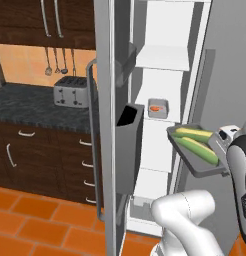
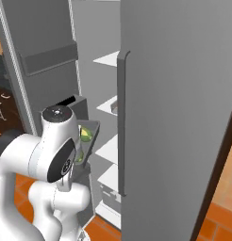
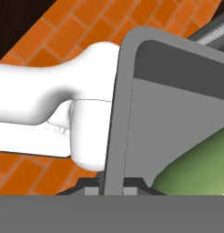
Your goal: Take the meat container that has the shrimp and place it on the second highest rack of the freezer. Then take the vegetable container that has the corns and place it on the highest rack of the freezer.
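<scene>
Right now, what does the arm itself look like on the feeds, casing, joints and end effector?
The arm has smooth, rounded glossy white casings with dark grey to black joint sections; one round joint cap is dark grey with a small light centre. No cables or sleeves show. The end effector has small dark fingertips.

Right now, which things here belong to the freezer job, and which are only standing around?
Job things:
- vegetable container, held in the shut tool
- corns in it
- meat container with the shrimp, on a freezer shelf

Standing around:
- toaster
- hanging utensils
- counter
</scene>
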Robot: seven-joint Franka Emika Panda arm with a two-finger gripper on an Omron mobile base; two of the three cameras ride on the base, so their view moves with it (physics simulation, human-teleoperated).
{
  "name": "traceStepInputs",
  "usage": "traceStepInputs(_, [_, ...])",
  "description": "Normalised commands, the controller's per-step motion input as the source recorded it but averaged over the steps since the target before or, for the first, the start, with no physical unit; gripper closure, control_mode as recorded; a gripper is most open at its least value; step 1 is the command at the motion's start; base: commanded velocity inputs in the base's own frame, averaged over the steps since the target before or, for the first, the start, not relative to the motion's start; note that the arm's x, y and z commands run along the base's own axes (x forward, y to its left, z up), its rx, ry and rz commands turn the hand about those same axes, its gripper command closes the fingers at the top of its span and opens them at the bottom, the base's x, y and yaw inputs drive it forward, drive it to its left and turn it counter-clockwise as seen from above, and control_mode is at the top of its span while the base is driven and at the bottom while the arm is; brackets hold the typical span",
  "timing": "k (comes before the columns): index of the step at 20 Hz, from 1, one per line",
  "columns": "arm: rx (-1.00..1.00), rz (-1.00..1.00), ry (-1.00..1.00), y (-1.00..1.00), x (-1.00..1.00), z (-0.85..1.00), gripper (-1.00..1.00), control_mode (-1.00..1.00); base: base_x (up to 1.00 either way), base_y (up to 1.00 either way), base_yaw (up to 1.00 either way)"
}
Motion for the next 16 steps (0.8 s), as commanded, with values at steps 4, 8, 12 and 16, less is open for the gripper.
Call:
traceStepInputs(4, [0.00, 0.00, 0.00, 0.00, 0.00, 0.00, 1.00, 1.00, 0.03, 0.11, 0.00])
traceStepInputs(8, [0.00, 0.00, 0.00, 0.00, 0.00, 0.00, 1.00, 1.00, 0.01, 0.24, 0.00])
traceStepInputs(12, [0.00, 0.00, 0.00, 0.00, 0.00, 0.00, 1.00, -1.00, 0.00, 0.00, 0.00])
traceStepInputs(16, [-0.01, -0.04, -0.14, 0.21, 0.00, 0.19, 1.00, -1.00, 0.00, 0.00, 0.00])
